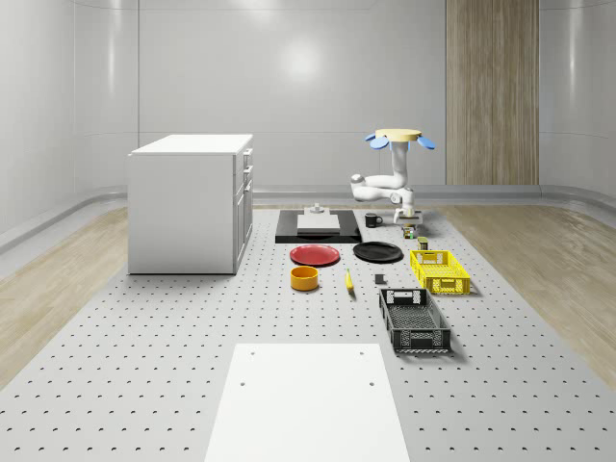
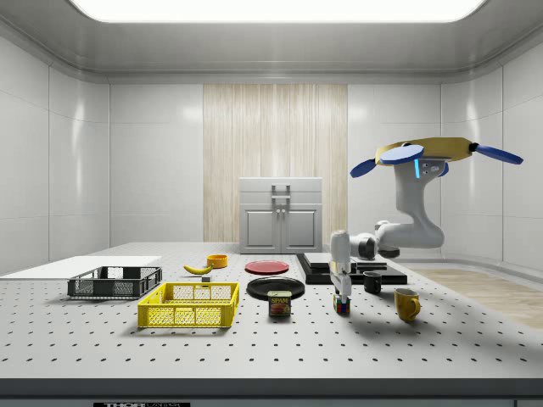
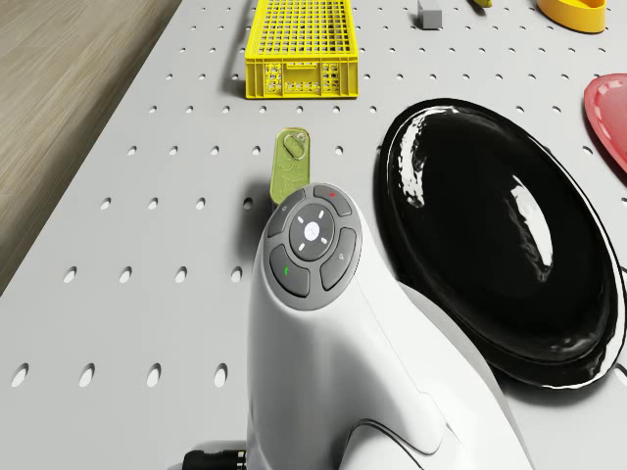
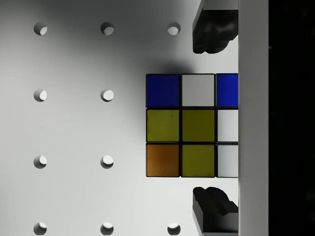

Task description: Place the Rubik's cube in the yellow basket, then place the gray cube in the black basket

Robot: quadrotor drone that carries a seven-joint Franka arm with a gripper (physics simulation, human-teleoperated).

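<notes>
The Rubik's cube point(image 4: 181, 125) sits on the perforated table with blue, white, yellow and orange tiles facing up. My gripper point(image 4: 214, 119) hangs straight above it, open, with one dark finger point(image 4: 212, 30) on each side of the cube and small gaps between. The side view has the gripper point(image 2: 341, 293) just over the cube point(image 2: 341, 306). The drone point(image 1: 397, 138) hovers over the table's far right part, arm bent downward. The yellow basket point(image 1: 440, 271) and the black basket point(image 1: 414, 320) stand closer to the front. The gray cube point(image 1: 380, 281) lies beside the yellow basket.
A black plate point(image 3: 509, 245) and a can point(image 3: 290, 166) lie close to the arm. A red plate point(image 1: 316, 255), orange bowl point(image 1: 304, 278), banana point(image 1: 348, 281), dark mug point(image 1: 372, 219) and yellow mug point(image 2: 406, 303) are nearby. A white cabinet point(image 1: 192, 202) stands on the whole-scene view's left.
</notes>
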